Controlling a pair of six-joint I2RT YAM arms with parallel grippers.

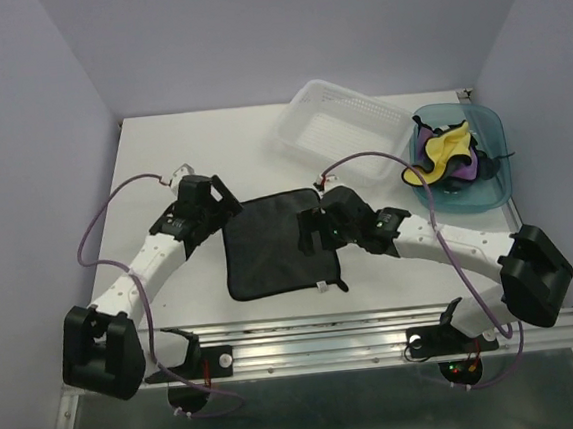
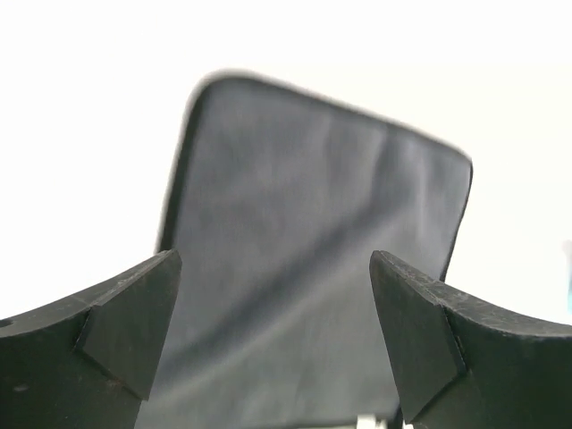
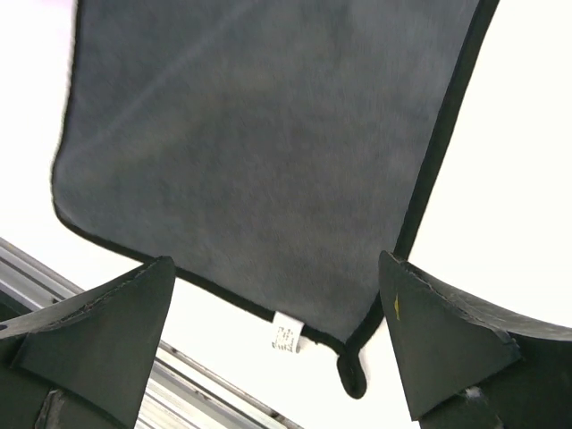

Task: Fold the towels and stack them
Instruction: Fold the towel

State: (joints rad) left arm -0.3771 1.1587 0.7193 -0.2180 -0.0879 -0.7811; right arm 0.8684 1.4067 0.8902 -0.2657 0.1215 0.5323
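Both pincers are spread wide and grip nothing: the left pincer (image 1: 217,202) hangs by the far left corner of the dark towel (image 1: 274,244), and the right pincer (image 1: 313,230) sits over its right side. That towel lies flat and unfolded on the table (image 1: 160,145) between the two arms, with its white tag (image 3: 286,338) at the near edge. As I judge it, the job is at its very start: no fold is made, no stack exists, and the other towels sit bunched in the teal bin (image 1: 492,156) at the far right, where I pick out a yellow one (image 1: 448,145) and a purple one (image 1: 425,142). The white basket (image 1: 339,130) stands just beside the bin. I cannot count the cloths in the bin, crumpled over one another as they are, nor make out a bright blue one. From above, the right arm hides part of the dark towel's right side. The left wrist view is blurred, but neither pincer touches the cloth.
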